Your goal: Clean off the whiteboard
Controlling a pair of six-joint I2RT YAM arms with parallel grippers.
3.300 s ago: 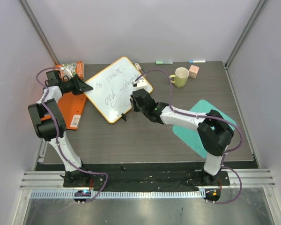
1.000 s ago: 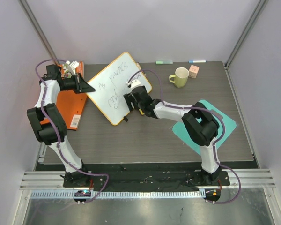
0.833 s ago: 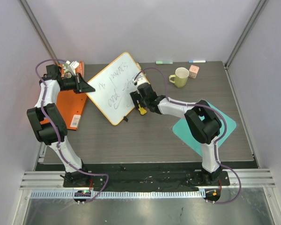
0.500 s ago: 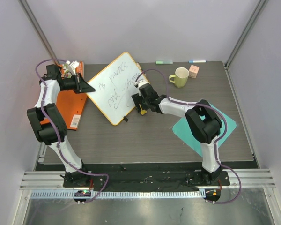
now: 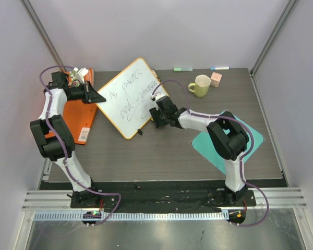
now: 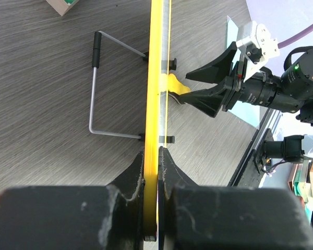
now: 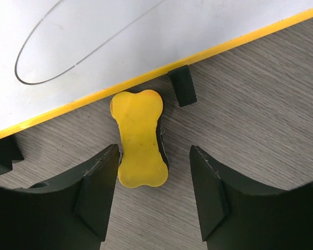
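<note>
Whiteboard (image 5: 128,99) tilted on table (image 5: 161,151), far left, frame clamped in left gripper (image 6: 152,156) | right gripper (image 7: 152,156) jaws apart, straddling yellow eraser (image 7: 140,138) just beside board's lower edge, its long axis lengthwise between them | right arm nearer

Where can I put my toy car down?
The big bare strip of table in front of the whiteboard, left of the teal board. Also between the mug and teal board. Crowded: the whiteboard's near edge, where the right gripper and yellow eraser sit.

Left end effector (image 6: 152,156) pinched, right one (image 7: 154,152) — spread
</note>
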